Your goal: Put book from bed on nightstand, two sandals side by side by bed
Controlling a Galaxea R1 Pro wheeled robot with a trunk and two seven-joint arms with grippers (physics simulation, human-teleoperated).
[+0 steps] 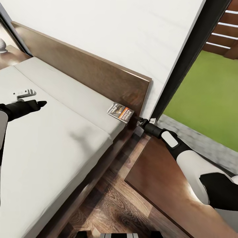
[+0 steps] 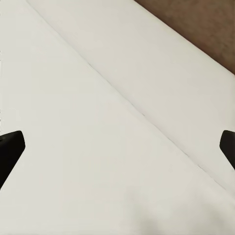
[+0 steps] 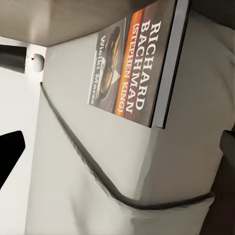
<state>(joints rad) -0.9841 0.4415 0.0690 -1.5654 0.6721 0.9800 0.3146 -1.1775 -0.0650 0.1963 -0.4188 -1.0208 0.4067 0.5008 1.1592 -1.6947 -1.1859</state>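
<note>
White bedroom wall backs the head view, with a dark door frame and green lawn outside. Bed runs diagonally, brown headboard along the wall, pale mattress bare apart from the book lying flat at the corner nearest the headboard end, overhanging the mattress edge a little. Nightstand top sits just beside that bed corner, with a narrow strip of wood-plank floor between it and the bed frame. Right arm stretched out long and low over the nightstand, right gripper near the book, just short of it, not touching; jaw state hard to read here. Left arm bent in from the side, left gripper hovering over the mattress, well apart from the book, lots of open mattress around it.

Left wrist view: plain mattress with a seam running diagonally, a bit of brown headboard in one corner. Both fingertips show at the picture's far edges, so the jaws are spread wide, released, nothing between them.

Right wrist view: book lies ahead of the jaws on the mattress corner, cover up, title readable, its top page edge hanging slightly past the mattress side. Fingertips far apart at the frame edges, jaws released, empty. Mattress corner lies between the jaws and the book; headboard just beyond the book.
</note>
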